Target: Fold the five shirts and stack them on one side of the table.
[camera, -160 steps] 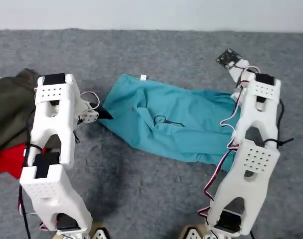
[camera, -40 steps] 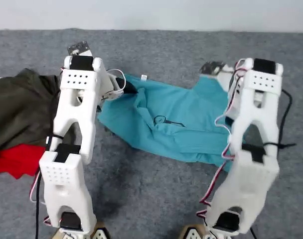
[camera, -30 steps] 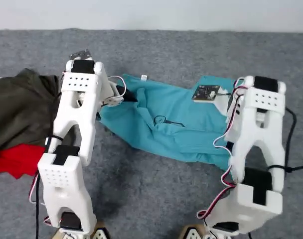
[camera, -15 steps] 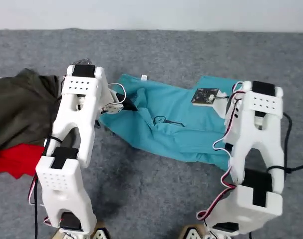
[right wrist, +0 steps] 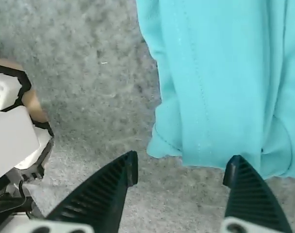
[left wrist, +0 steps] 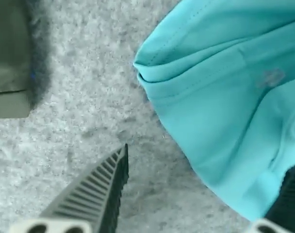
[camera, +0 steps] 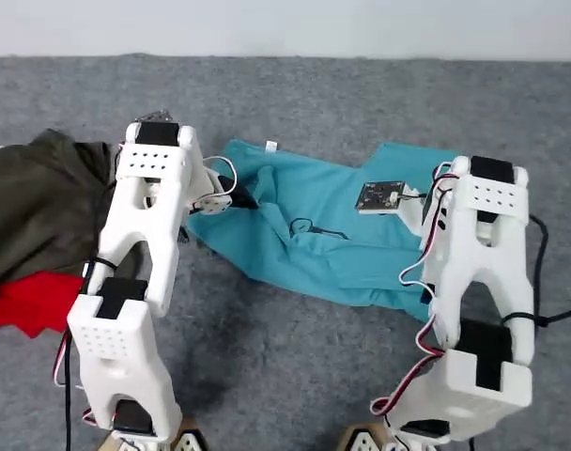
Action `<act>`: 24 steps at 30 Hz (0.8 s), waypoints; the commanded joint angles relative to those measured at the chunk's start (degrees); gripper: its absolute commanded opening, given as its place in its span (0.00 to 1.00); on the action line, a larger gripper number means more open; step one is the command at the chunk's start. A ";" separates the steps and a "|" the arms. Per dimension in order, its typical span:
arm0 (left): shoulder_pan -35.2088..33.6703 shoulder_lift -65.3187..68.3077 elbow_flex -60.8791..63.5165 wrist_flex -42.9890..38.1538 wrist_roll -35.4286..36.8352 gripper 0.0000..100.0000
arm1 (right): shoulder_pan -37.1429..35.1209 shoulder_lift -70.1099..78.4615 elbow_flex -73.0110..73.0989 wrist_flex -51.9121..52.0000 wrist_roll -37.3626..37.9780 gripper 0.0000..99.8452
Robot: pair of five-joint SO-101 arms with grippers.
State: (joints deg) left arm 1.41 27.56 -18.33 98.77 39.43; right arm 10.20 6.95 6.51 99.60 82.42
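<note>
Three shirts are all I can make out on the gray table [camera: 295,376] right now, not five. Biggest is the teal shirt [camera: 332,235], lying rumpled across the middle between my two arms, so I'd say no proper fold has been made on it yet. Off at my left side there's an olive shirt [camera: 27,207] bunched in a heap, with a red shirt [camera: 18,301] poking out just beside it, nearer my base. That looks more like a waiting pile than a neat stack. My left gripper [left wrist: 209,158] sits low at the teal shirt's left edge with the fingers spread wide, one over bare table and one over cloth, so the doubled-over edge is right in the gap. My right gripper [right wrist: 184,156] is the same deal at the shirt's right end, fingers apart and straddling a corner of the edge. I reckon both are set like this to pinch both ends at once. The tiny white tag [camera: 270,146] at the far edge probably marks the collar.
</note>
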 commanded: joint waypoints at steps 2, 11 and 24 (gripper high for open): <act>0.35 -3.60 -0.22 1.93 -0.53 0.45 | 0.75 1.89 -0.26 -0.31 0.70 0.29; 0.35 -3.60 -0.13 1.93 -0.53 0.45 | 0.75 5.14 -0.62 -2.15 0.79 0.29; 0.35 -3.69 -0.13 1.93 -0.53 0.45 | 1.63 11.21 -0.62 -6.73 0.70 0.15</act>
State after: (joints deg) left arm 1.41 27.56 -18.33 98.77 39.43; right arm 10.73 17.93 6.51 94.15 82.42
